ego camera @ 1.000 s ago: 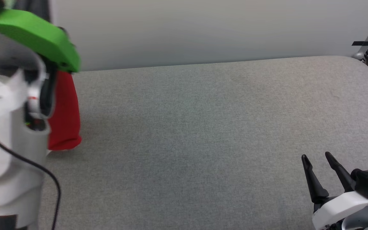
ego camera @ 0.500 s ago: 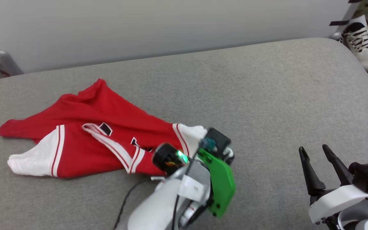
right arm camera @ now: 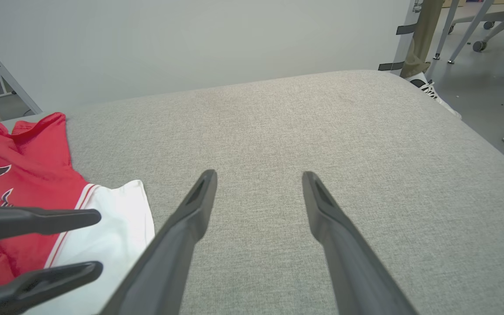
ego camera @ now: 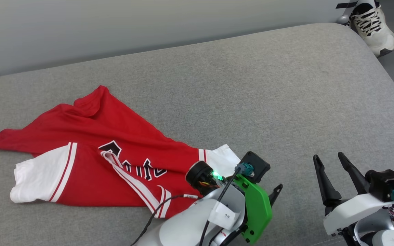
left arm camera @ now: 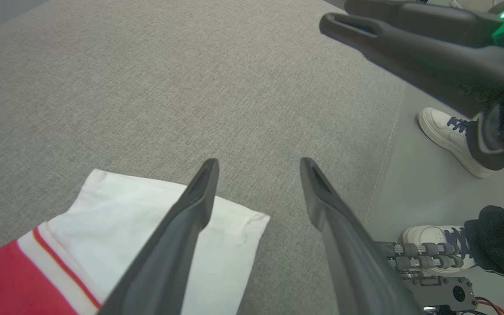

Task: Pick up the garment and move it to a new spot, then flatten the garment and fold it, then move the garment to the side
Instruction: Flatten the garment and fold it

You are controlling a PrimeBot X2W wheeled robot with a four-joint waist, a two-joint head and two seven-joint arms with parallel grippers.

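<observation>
The garment (ego camera: 97, 164), a red jersey with white sleeves and black lettering, lies rumpled on the left half of the grey cushion (ego camera: 251, 85). One white sleeve (left arm camera: 116, 210) points toward my left gripper (left arm camera: 258, 162), which hovers open just over that sleeve's edge with nothing between its fingers. My left arm's green wrist (ego camera: 255, 208) sits at the bottom middle of the head view. In the right wrist view the garment (right arm camera: 15, 175) lies at the left, with the left gripper (right arm camera: 98, 240) above its sleeve. My right gripper (ego camera: 328, 157) stands open and empty at the lower right, over bare cushion.
The cushion's rounded right edge drops to the floor, where a white sneaker (ego camera: 371, 27) stands by the wall. A person's feet in white shoes (left arm camera: 449, 135) stand beside the cushion's near edge. Chair legs (right arm camera: 475, 26) stand on the floor at the far right.
The head camera has shifted. A second ago my left gripper held the red garment hanging; it has laid it on the cushion, opened and let go of the sleeve. The right gripper has stayed open.
</observation>
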